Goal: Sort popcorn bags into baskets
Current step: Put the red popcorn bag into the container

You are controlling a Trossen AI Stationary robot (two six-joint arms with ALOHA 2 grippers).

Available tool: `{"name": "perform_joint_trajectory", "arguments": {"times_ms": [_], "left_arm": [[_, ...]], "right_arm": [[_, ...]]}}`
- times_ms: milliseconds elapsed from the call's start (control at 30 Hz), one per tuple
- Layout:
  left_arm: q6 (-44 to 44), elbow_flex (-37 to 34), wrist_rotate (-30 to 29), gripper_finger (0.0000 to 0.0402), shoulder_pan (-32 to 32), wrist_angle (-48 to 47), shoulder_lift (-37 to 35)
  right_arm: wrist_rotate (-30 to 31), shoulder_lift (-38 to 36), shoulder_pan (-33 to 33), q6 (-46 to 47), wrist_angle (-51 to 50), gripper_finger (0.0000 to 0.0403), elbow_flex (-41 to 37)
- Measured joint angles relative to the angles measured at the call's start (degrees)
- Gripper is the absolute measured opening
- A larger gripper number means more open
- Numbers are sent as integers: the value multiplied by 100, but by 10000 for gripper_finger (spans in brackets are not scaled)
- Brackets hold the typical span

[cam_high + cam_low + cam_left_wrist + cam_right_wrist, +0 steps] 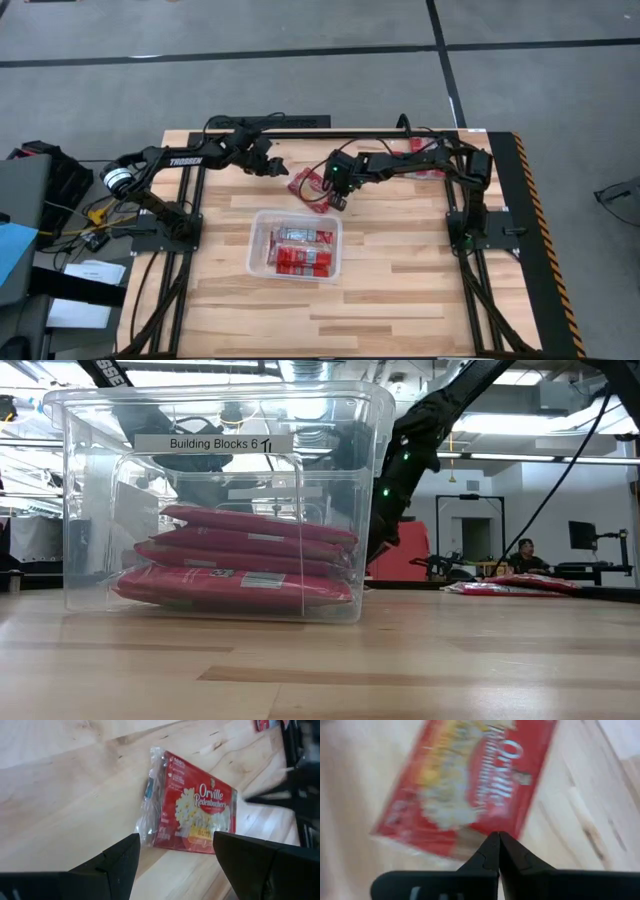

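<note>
The right gripper (339,203), fingers pressed together, hovers over a popcorn bag (308,187) at the tub's (256,226) twelve o'clock; nothing is held. The left gripper (277,166), fingers wide, waits at the bag's ten o'clock.

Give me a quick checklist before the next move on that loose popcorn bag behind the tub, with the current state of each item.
1. Right gripper pinching the loose popcorn bag: cannot tell; the jaws are shut at the bag's edge, but no film shows between them.
2. Left gripper out of the way: ok; open, hovering short of the same bag, touching nothing.
3. Bag free of neighbours: ok; in the left wrist view it lies alone on bare table.
4. Room in the clear tub: ok; the red packets inside are stacked well below the rim.
5. Other bags left to sort: not ok; at least one more lies on the far right of the table.
</note>
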Motion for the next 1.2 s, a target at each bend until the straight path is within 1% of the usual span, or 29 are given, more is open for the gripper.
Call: {"name": "perform_joint_trajectory", "arguments": {"times_ms": [67, 167, 267, 400, 567, 700, 833, 967, 1067, 1200], "left_arm": [[-2, 0, 13, 240, -1, -60, 0], [2, 0, 145, 240, -1, -34, 15], [3, 0, 251, 240, -1, 31, 192], [-44, -2, 614, 240, -70, 311, 746], [-290, -1, 777, 240, -217, 902, 1343], [-532, 4, 726, 240, -280, 1353, 1474], [-784, 1, 434, 240, -281, 1959, 1497], [-777, 40, 291, 237, -335, 2008, 1619], [-715, 74, 260, 214, -452, 2070, 1744], [-656, 61, 133, 148, -530, 2070, 1735]], "right_arm": [[-100, -53, 93, -81, 279, 10, 36], [-121, -11, 189, -122, 188, 6, 10], [-89, 228, 214, -27, 285, 12, 8], [-91, 446, 210, -1, 350, 23, 9], [-100, 500, 214, -5, 433, 10, 13], [-92, 500, 203, -41, 424, 7, 14], [-64, 500, 203, -51, 417, 21, 15], [-52, 500, 203, -63, 414, 23, 15], [-52, 500, 203, -126, 423, 12, 15], [-52, 500, 203, -137, 444, 9, 15]]}}
